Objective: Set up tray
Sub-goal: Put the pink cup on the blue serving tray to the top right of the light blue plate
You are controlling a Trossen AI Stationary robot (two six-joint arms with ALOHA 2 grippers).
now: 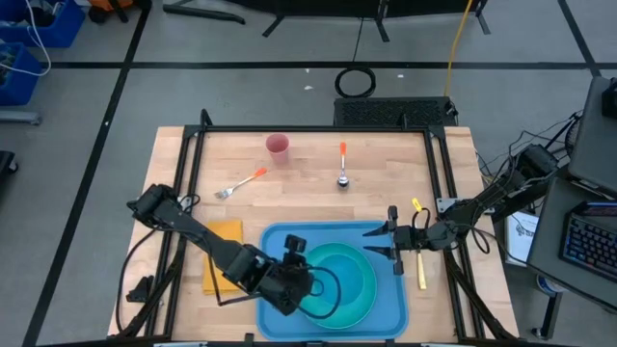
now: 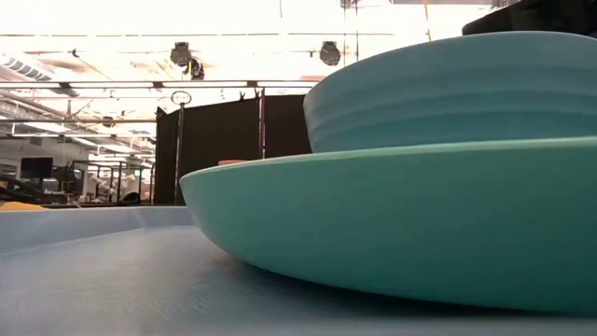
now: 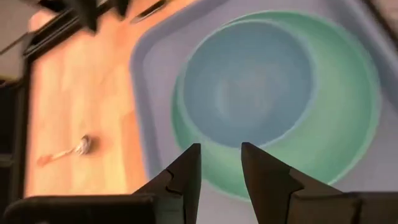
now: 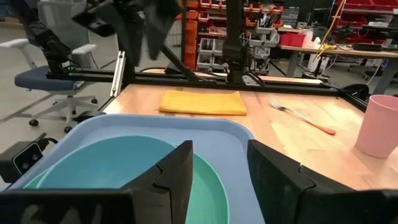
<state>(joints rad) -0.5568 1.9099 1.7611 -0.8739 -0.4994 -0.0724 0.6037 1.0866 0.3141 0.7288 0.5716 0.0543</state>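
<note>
The blue tray (image 1: 280, 239) lies at the table's near edge. A teal plate (image 1: 368, 287) rests on the tray floor (image 2: 112, 280), and a teal bowl (image 3: 249, 81) sits in the plate (image 2: 392, 233). My left gripper (image 1: 292, 262) hovers open over the tray's left part. In its wrist view its tips (image 3: 221, 163) stand above the plate's rim (image 3: 205, 163), clear of it. My right gripper (image 1: 393, 249) is open and level at the tray's right rim. It points across the tray (image 4: 205, 134) toward the plate (image 4: 118, 165) and touches nothing.
A yellow napkin (image 1: 224, 241) lies left of the tray. An orange-handled fork (image 1: 241, 183), an orange-handled spoon (image 1: 342, 164) and a pink cup (image 1: 278, 146) sit toward the far side. A yellow-handled utensil (image 1: 421, 275) lies right of the tray. Black frame rails border the table.
</note>
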